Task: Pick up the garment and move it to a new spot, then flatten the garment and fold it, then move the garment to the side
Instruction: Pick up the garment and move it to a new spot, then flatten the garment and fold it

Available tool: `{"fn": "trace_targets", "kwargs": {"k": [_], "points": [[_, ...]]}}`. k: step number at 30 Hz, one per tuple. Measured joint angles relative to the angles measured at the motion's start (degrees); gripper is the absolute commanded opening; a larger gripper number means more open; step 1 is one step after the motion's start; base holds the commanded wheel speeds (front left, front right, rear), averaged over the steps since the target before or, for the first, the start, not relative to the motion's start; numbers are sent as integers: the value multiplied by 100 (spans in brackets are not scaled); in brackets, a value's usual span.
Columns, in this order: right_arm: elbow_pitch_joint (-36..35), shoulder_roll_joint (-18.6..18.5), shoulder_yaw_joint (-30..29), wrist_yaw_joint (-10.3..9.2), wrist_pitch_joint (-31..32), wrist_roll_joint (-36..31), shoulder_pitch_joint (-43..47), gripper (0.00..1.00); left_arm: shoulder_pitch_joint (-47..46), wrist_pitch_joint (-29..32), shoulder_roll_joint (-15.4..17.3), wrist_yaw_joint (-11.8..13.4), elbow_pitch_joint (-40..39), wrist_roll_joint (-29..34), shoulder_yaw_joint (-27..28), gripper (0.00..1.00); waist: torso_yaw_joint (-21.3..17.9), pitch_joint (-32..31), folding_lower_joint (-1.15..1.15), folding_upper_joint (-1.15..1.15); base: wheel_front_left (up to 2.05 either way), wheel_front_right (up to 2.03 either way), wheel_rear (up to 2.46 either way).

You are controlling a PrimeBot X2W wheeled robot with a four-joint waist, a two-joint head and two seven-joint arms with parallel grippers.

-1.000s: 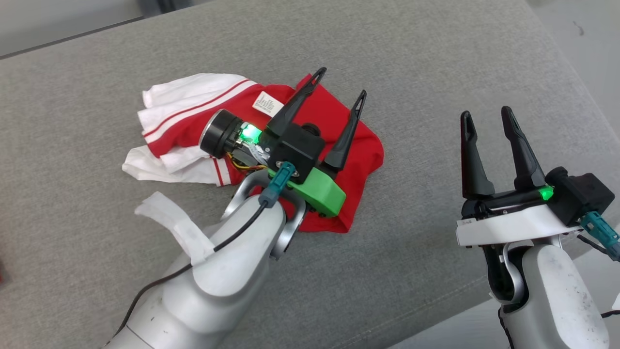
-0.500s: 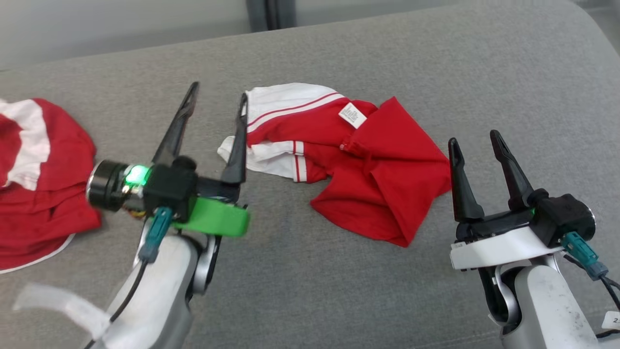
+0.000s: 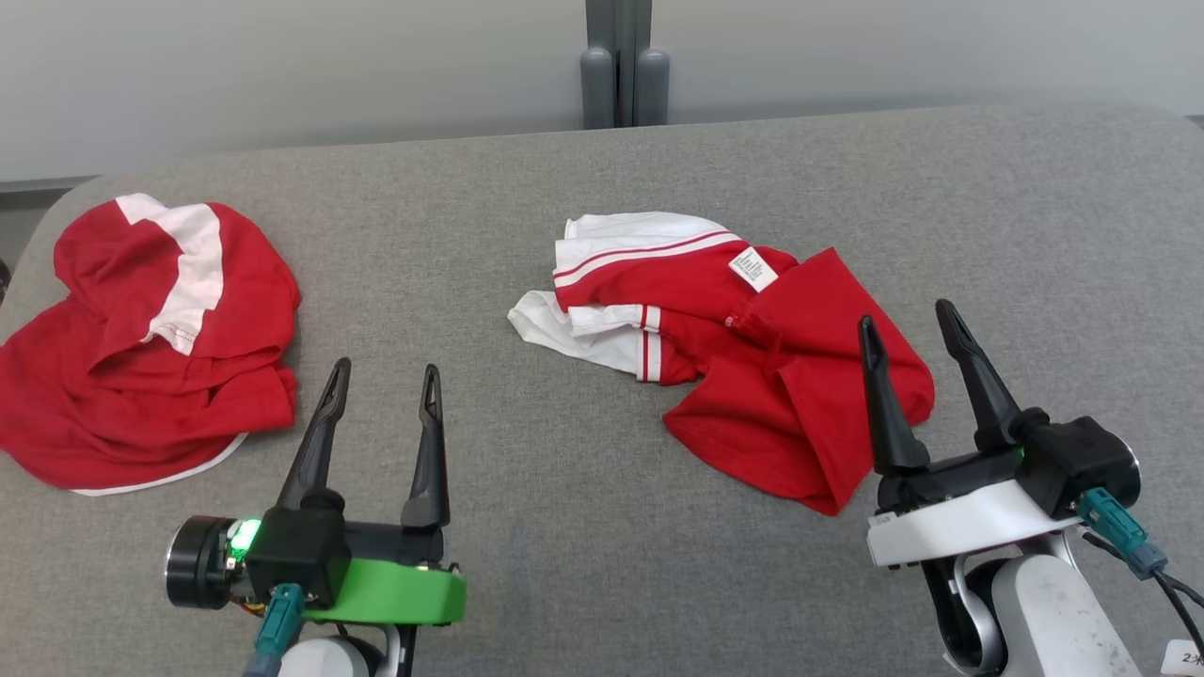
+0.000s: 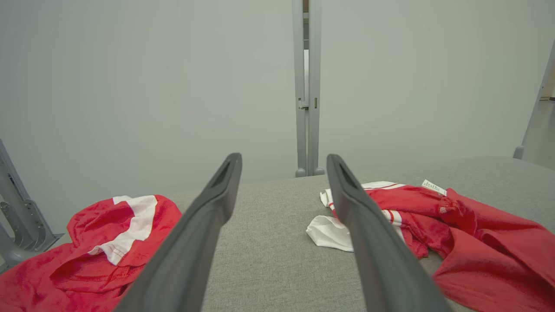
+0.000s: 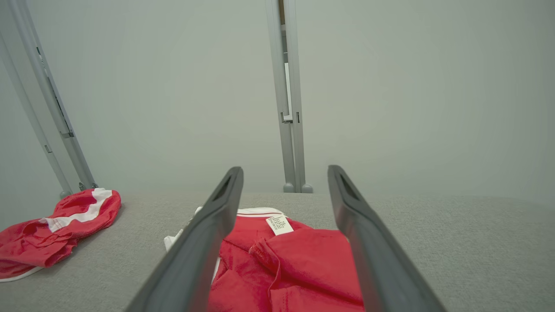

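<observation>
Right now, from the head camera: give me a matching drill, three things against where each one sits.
Things:
1. tagged garment
2. other red garment
3. grey post

Places:
A. behind the grey pad, at the back centre
B. far left of the pad
C. crumpled near the middle of the pad

Pairs: 1-C, 2-B, 3-A
</observation>
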Motion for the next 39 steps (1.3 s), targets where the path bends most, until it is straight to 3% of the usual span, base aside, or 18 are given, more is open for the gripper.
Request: {"fn": "trace_targets", "kwargs": {"k": [5, 14, 19, 27, 39], "points": [[19, 0, 49, 0, 0, 37, 29, 100, 201, 0, -279, -230, -19, 115, 316, 100, -68, -73, 0, 0, 0, 0, 0], [23, -1, 44, 0, 0, 31, 34, 100, 199, 0, -480, -624, 34, 358, 616, 100, -87, -51, 0, 0, 0, 0, 0], [323, -29, 93, 0, 0, -423, -18, 100, 175, 0, -565, -746, 89, 409, 570, 100, -4, 44, 0, 0, 0, 0, 0], [1422, -393, 339, 0, 0, -889, -760, 100, -98, 0, -602, -777, 205, 408, 334, 100, 257, 375, 0, 0, 0, 0, 0], [2791, -708, 396, 0, 0, -1103, -1709, 100, -285, 0, -608, -537, 243, 149, -77, 100, 919, 829, 0, 0, 0, 0, 0]]}}
